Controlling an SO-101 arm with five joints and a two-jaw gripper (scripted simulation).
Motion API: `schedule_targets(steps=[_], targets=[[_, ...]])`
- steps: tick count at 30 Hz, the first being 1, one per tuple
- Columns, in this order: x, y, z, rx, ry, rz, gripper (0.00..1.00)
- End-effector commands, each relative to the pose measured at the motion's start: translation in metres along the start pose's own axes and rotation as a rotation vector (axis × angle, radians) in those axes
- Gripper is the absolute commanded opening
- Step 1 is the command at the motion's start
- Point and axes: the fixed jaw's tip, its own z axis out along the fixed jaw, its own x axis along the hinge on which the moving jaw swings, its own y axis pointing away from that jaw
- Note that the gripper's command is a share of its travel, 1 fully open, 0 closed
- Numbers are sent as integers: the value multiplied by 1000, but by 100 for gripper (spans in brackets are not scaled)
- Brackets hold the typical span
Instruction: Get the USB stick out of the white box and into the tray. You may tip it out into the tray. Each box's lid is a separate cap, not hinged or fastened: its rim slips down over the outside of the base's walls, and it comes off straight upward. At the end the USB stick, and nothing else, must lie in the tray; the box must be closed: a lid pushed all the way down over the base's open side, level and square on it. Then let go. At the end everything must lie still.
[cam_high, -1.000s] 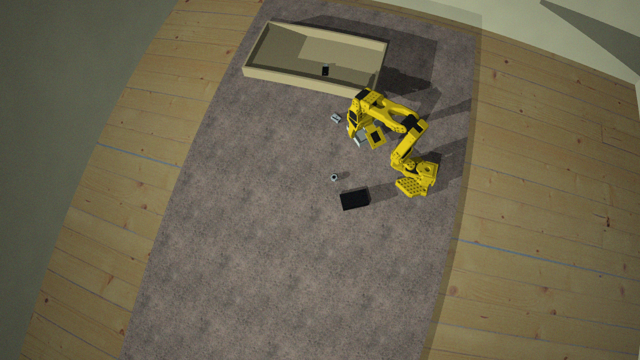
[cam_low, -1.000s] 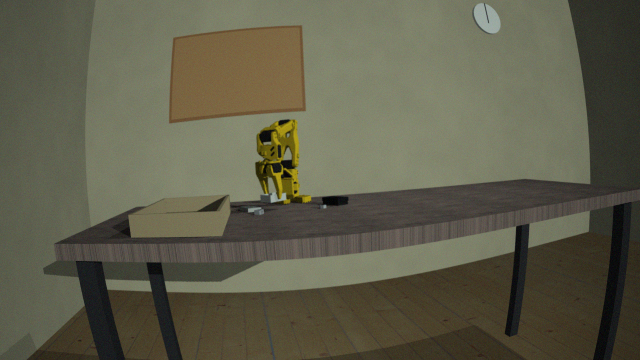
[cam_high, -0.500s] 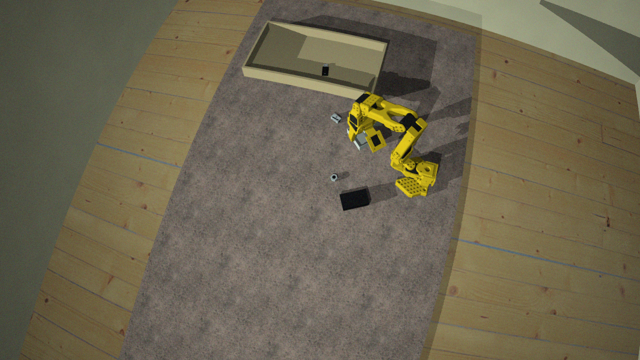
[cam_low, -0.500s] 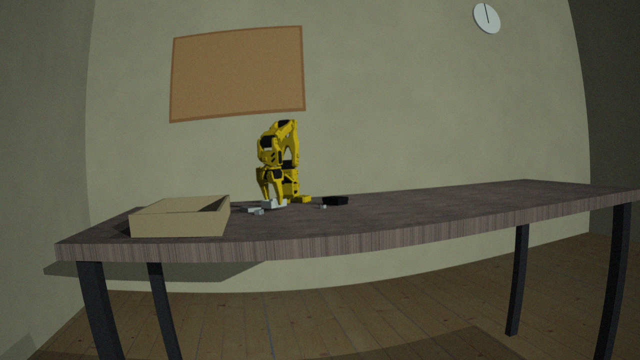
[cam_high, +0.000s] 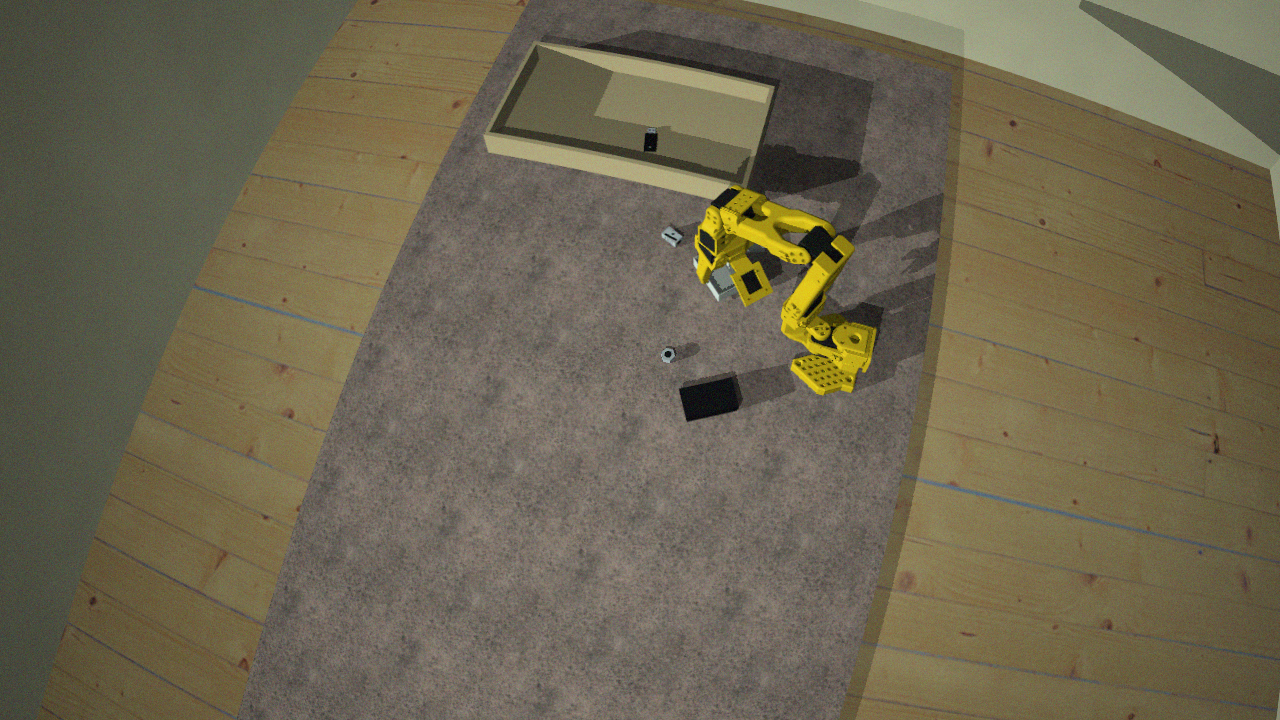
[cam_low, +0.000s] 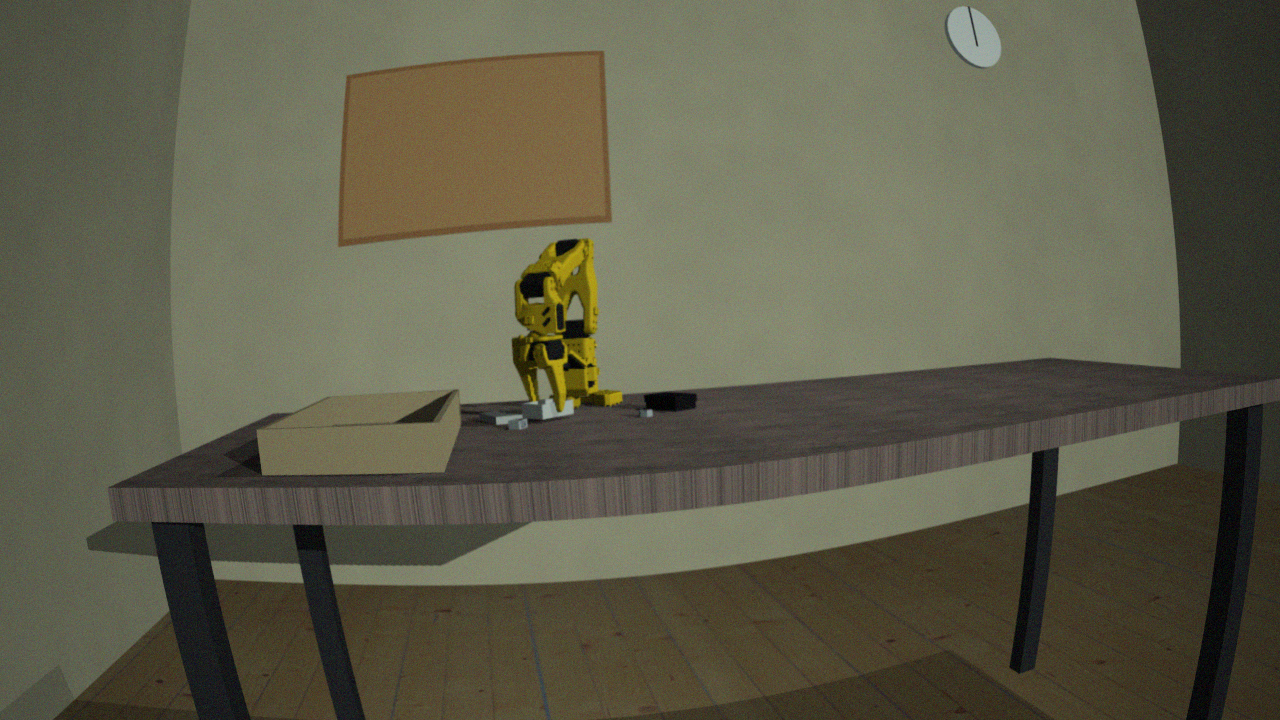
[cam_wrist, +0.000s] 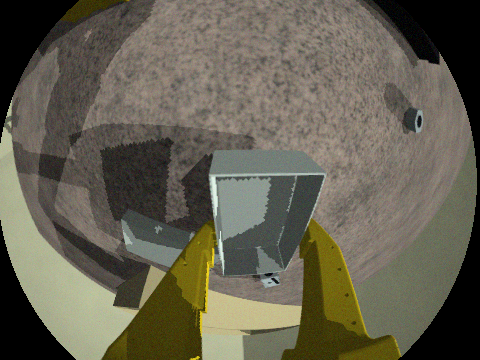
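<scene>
The USB stick, black with a metal plug, lies in the beige tray. My gripper is shut on the white box's base, one finger on each side. The base is open side up and empty inside, low at the table; whether its underside touches cannot be told. The white lid lies on the table beside the base, on the tray's side, partly behind a finger in the wrist view and mostly hidden under the arm in the top view.
A small grey slotted block lies between the base and the tray. A grey nut and a black box are on the other side, near the arm's foot.
</scene>
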Motion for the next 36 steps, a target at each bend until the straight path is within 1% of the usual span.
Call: schedule_targets(steps=[1,17,27,36], targets=[[2,-2,-1,6,16,3,21],[2,-2,-1,6,16,3,21],[1,-2,3,6,16,3,21],[0,-2,3,6,16,3,21]])
